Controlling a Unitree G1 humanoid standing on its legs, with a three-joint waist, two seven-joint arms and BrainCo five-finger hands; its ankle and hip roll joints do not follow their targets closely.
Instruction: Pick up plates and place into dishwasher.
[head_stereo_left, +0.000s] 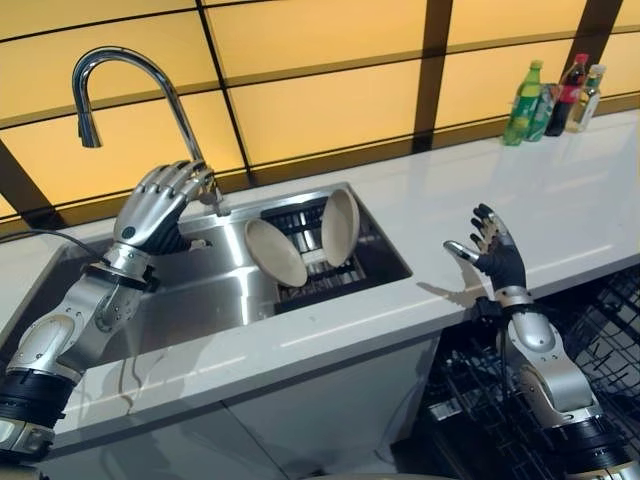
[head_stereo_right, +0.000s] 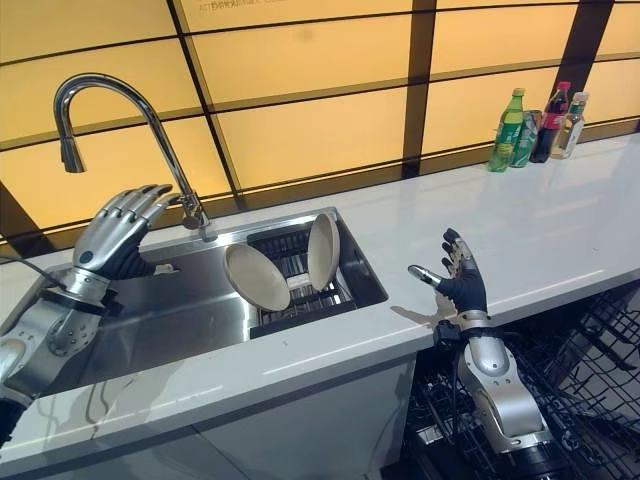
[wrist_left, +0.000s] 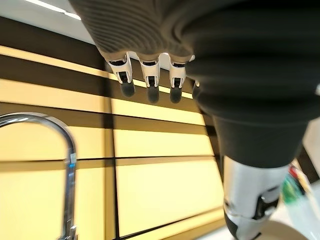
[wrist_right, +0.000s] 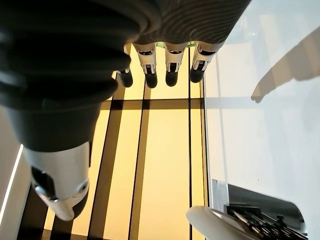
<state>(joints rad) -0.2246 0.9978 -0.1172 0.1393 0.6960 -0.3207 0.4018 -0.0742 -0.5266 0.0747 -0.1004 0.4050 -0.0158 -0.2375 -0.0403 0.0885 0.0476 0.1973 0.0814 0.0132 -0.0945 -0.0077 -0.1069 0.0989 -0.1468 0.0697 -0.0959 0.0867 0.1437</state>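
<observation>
A white counter (head_stereo_left: 560, 190) is backed by amber wall panels (head_stereo_left: 320, 110). At centre left, the left hand (head_stereo_left: 160, 205) is raised over the sink (head_stereo_left: 200, 290) beside the faucet (head_stereo_left: 120, 75), fingers relaxed, empty. Two plates (head_stereo_left: 275, 252) (head_stereo_left: 340, 226) are propped in the sink's rack. At centre right, the right hand (head_stereo_left: 495, 250) is held open above the counter edge, over the dishwasher rack (head_stereo_left: 600, 330). Bottles (head_stereo_left: 550, 98) are seen upper right.

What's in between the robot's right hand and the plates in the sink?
Just bare white counter and the sink's steel rim, as both eye views show. The right hand hangs open above the counter, apart from the two plates propped in the sink rack.
</observation>
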